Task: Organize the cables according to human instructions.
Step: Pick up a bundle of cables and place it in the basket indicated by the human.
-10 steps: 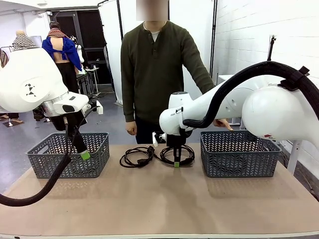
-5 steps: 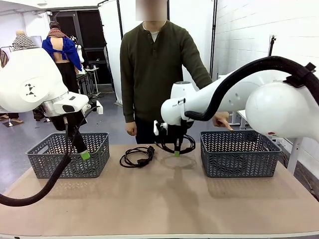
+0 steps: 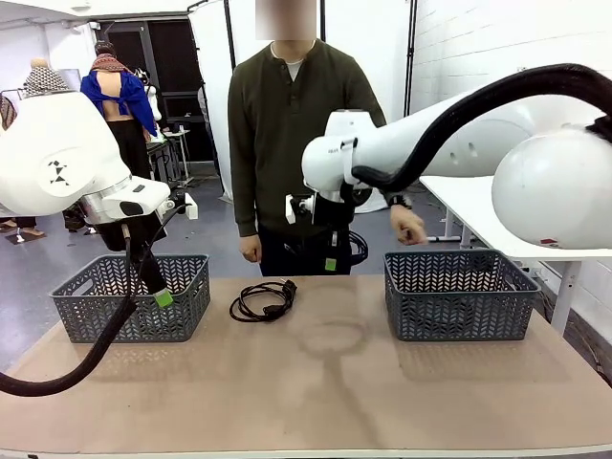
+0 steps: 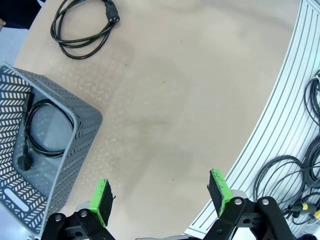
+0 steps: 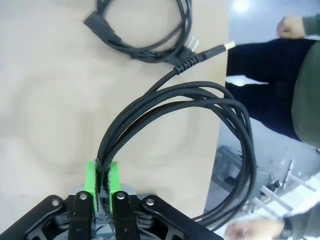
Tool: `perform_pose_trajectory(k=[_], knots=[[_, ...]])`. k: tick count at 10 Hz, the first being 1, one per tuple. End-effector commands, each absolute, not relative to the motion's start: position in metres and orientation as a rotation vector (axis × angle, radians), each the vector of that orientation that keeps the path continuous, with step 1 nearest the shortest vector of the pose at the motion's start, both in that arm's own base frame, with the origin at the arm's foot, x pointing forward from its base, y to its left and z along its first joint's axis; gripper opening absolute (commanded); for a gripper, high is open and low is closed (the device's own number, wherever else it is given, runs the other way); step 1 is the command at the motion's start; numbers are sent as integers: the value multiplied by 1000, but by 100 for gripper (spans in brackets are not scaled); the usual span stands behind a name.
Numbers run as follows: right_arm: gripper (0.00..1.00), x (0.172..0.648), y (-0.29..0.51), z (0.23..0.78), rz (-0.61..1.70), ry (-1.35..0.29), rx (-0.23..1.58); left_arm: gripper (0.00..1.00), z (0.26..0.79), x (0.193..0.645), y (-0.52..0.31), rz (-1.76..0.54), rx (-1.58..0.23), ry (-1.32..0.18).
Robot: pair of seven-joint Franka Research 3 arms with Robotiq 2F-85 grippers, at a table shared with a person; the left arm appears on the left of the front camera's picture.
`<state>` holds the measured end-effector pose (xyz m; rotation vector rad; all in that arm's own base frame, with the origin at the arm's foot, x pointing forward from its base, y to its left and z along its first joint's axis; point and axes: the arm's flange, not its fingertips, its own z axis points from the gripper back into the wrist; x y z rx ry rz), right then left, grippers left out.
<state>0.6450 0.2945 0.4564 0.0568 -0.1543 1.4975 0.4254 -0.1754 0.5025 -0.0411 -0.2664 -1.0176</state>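
Two cables lie close to the right end effector (image 5: 102, 182). Its green pads are pressed together on a coiled black braided cable (image 5: 175, 100), which hangs from it in the air above the tan worktop (image 3: 316, 382). The cable's loops spill past the fingertips on the side toward the person. Below this end effector and to its left, a coiled black rubber cable with plugs (image 3: 263, 299) lies flat on the worktop. To its right stands a grey plastic lattice basket (image 3: 459, 296), and the person's hand (image 3: 409, 227) is held up beyond that basket's far side, at about the end effector's height.

The left end effector (image 4: 160, 195) has its fingers spread wide apart with nothing between them. It hangs over the worktop just beside a corner of a second grey lattice basket (image 4: 75, 150). Inside that basket, a thin black coiled cable (image 4: 45, 130) rests on the bottom. The rubber cable lies well ahead of this end effector's fingertips.
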Motion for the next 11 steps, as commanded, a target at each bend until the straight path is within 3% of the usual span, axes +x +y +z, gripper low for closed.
perform_pose_trajectory(k=[1,6,11], knots=[[0,637,282,476,1540,-102,91,100,504,425,-175,-1017,-42,-263],[0,577,240,512,1550,-70,14,100,504,425,-175,-1017,-42,-263],[0,548,158,505,1439,-119,22,100,504,425,-175,-1017,-42,-263]])
